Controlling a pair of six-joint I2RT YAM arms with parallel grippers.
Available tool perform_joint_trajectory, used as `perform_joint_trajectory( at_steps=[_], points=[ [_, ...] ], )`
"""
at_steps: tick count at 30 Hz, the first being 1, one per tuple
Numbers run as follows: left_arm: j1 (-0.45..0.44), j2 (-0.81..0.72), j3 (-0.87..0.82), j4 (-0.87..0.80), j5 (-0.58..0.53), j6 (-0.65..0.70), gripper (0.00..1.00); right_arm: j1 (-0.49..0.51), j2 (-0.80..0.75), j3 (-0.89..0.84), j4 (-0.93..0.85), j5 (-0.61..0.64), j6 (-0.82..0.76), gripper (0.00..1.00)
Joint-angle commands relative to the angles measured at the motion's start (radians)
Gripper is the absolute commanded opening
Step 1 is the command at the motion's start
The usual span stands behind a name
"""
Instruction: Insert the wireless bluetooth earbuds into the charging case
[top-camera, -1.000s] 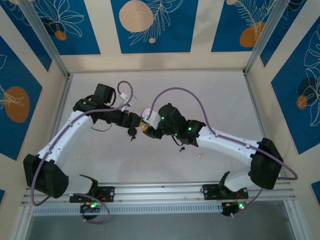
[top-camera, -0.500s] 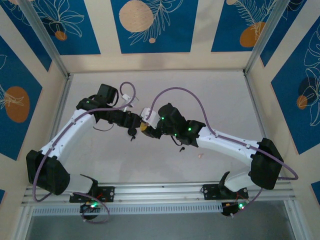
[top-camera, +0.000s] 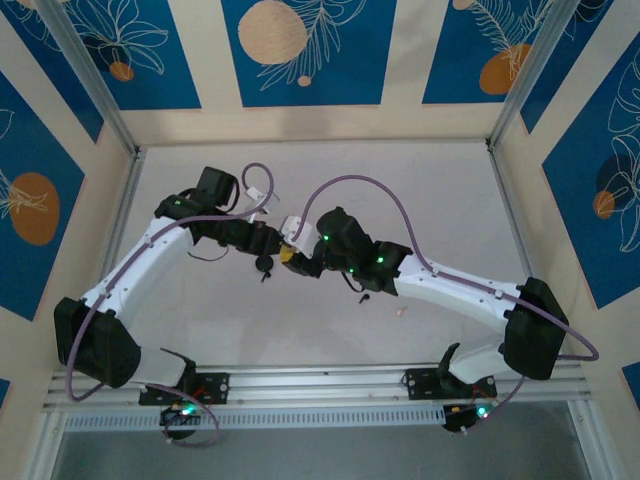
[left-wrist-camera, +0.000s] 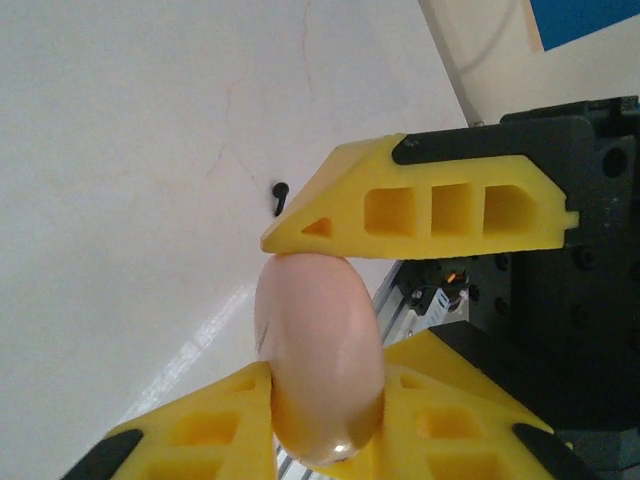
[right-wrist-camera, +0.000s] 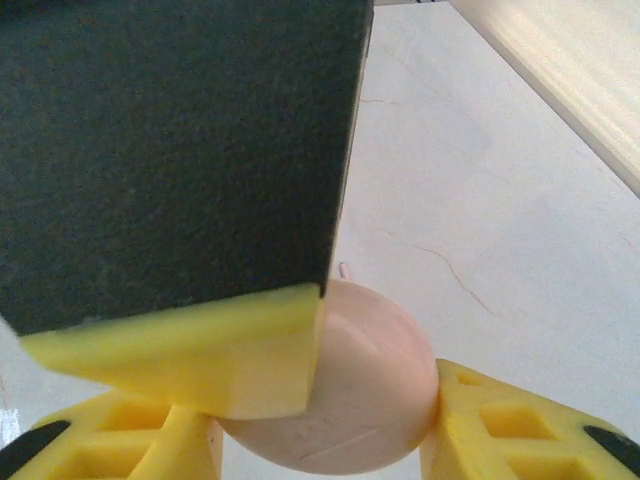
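Note:
A pale pink round charging case (left-wrist-camera: 315, 320) is held above the table between both grippers. My left gripper (left-wrist-camera: 322, 372) is shut on it, one yellow finger on each side. My right gripper (right-wrist-camera: 325, 420) also clamps the case (right-wrist-camera: 375, 385) across its width. In the top view the left gripper (top-camera: 277, 245) and the right gripper (top-camera: 296, 258) meet tip to tip at mid-table. A tiny black earbud (top-camera: 363, 297) lies on the table beneath the right forearm; it also appears in the left wrist view as the black earbud (left-wrist-camera: 280, 194). A pale pink earbud (top-camera: 401, 311) lies a little right of it.
A round black disc (top-camera: 264, 264) sits on the table just below the left gripper. Purple cables loop over both arms. An aluminium rail (top-camera: 320, 378) runs along the near edge, and patterned walls enclose the white table (top-camera: 420, 200).
The left gripper's fingers have closed in onto the pink case. The left arm has shifted slightly, and the right arm has stayed put.

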Motion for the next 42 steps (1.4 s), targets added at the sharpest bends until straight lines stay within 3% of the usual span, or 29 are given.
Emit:
perform_joint_trajectory(
  at_steps=[1, 4, 8, 16, 24, 32, 42],
  points=[
    [-0.009, 0.005, 0.014, 0.02, -0.007, 0.022, 0.2, 0.011, -0.046, -0.003, 0.064, -0.001, -0.013, 0.5],
    [-0.007, 0.001, 0.003, 0.053, -0.01, 0.045, 0.15, 0.009, -0.069, -0.031, 0.086, 0.034, 0.013, 0.62],
    [-0.007, -0.023, -0.044, 0.19, 0.002, 0.03, 0.14, -0.047, -0.141, -0.073, 0.076, -0.023, 0.135, 0.66],
    [-0.007, -0.122, -0.246, 0.724, 0.108, -0.181, 0.13, -0.28, -0.314, -0.17, 0.148, -0.43, 0.465, 0.66],
    [-0.009, -0.185, -0.44, 1.343, 0.244, -0.425, 0.13, -0.514, -0.302, -0.155, 0.244, -0.857, 0.645, 0.59],
    [-0.009, -0.142, -0.493, 1.772, 0.292, -0.665, 0.13, -0.523, -0.2, -0.086, 0.34, -1.07, 0.704, 0.58],
    [-0.015, -0.028, -0.505, 2.217, 0.316, -0.959, 0.14, -0.501, -0.126, 0.017, 0.354, -1.172, 0.696, 0.57]
  ],
)
